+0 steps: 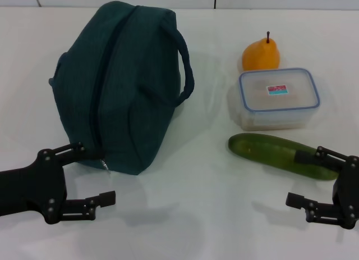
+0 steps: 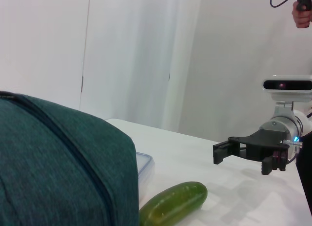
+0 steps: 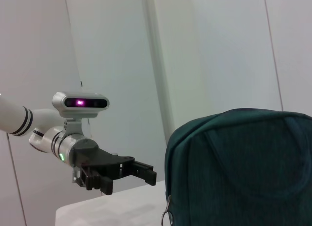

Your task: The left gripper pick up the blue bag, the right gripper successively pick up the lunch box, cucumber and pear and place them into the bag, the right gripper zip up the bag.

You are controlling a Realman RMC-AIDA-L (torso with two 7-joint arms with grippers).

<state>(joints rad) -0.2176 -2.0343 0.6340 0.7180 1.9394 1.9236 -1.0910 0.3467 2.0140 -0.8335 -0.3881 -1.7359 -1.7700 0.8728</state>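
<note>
The blue bag [image 1: 123, 86] lies on the white table, zipper closed, one loop handle [image 1: 187, 66] facing the food. To its right sit the pear [image 1: 261, 54], the lunch box [image 1: 279, 97] in front of it, and the cucumber [image 1: 283, 155] nearest me. My left gripper [image 1: 95, 174] hovers open just in front of the bag's near corner, holding nothing. Beside the cucumber's near end, my right gripper [image 1: 300, 178] is open and empty. The left wrist view shows the bag [image 2: 58, 162], the cucumber [image 2: 173, 204] and the right gripper [image 2: 222, 152]. The right wrist view shows the bag [image 3: 243, 167] and the left gripper [image 3: 144, 173].
The zipper's ring pull [image 3: 167, 217] hangs at the bag's near corner. A white wall stands behind the table. A person's hand [image 2: 302, 11] holding a cable appears in a far corner of the left wrist view.
</note>
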